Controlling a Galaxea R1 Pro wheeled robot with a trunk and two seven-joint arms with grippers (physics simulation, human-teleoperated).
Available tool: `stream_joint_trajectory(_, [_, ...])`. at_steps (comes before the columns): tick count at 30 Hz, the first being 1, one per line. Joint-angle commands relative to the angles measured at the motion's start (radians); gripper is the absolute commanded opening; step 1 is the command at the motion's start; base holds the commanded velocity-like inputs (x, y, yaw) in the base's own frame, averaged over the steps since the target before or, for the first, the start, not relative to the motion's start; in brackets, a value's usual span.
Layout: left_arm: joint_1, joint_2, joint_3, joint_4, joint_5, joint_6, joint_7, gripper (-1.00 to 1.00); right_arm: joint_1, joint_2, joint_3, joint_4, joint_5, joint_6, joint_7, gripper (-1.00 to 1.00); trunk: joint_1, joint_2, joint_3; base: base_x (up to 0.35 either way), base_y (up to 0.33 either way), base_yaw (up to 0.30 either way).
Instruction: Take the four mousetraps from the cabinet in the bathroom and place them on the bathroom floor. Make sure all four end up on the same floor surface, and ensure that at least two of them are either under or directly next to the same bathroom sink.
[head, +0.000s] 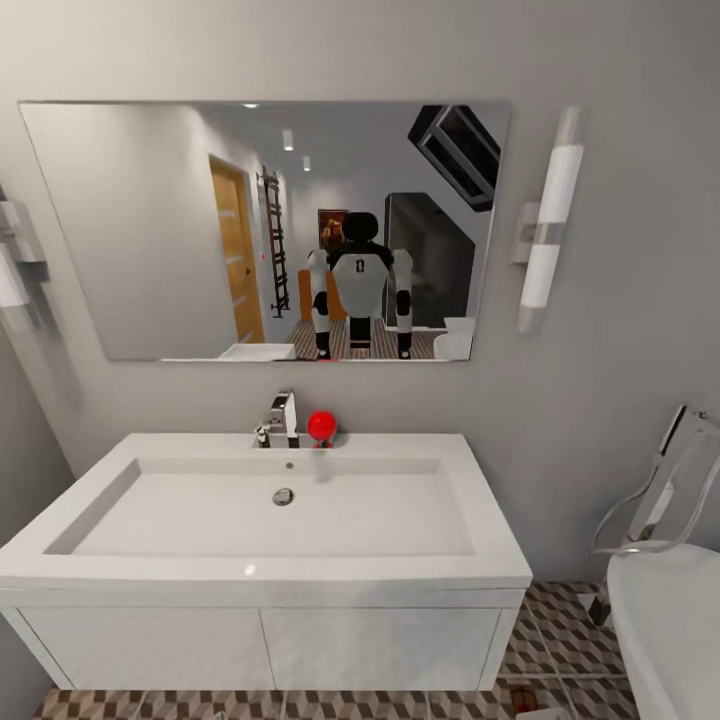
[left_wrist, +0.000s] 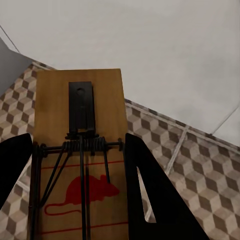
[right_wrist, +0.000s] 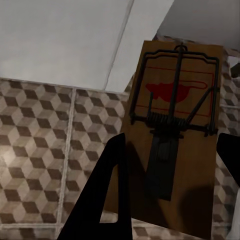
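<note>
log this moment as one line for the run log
left gripper: holding mousetrap | right gripper: holding second mousetrap | facing bathroom sink | traps above bathroom floor

The bathroom sink (head: 250, 575) is plain white, with a chrome tap (head: 280, 420) and a glossy red ball (head: 321, 425) beside it. The wall (head: 620, 120) is pale grey. The bathroom floor (head: 565, 625) carries a brown, beige and white cube pattern with pale grout lines. In the mirror (head: 150, 220), the robot's reflection is white and black beside an orange door. Each of the 2 mousetraps, one (left_wrist: 55, 105) between black fingers (left_wrist: 155, 200), the other (right_wrist: 195, 190) likewise, is honey-brown wood with dark metal and a red mouse print with red lines.
</note>
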Motion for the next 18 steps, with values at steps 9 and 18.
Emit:
stream_joint_trajectory(9, [-0.001, 0.000, -0.009, -0.001, 0.000, -0.001, 0.010, -1.00, -0.001, 0.006, 0.009, 0.004, -0.010, 0.004, -0.001, -1.00, 0.035, -0.064, -0.030, 0.000, 0.000, 0.000])
stream_joint_trajectory(18, [-0.001, 0.000, -0.010, -0.001, 0.000, -0.001, 0.009, -1.00, -0.001, 0.005, 0.008, 0.003, -0.010, 0.007, -0.001, -1.00, 0.069, -0.127, -0.058, 0.000, 0.000, 0.000])
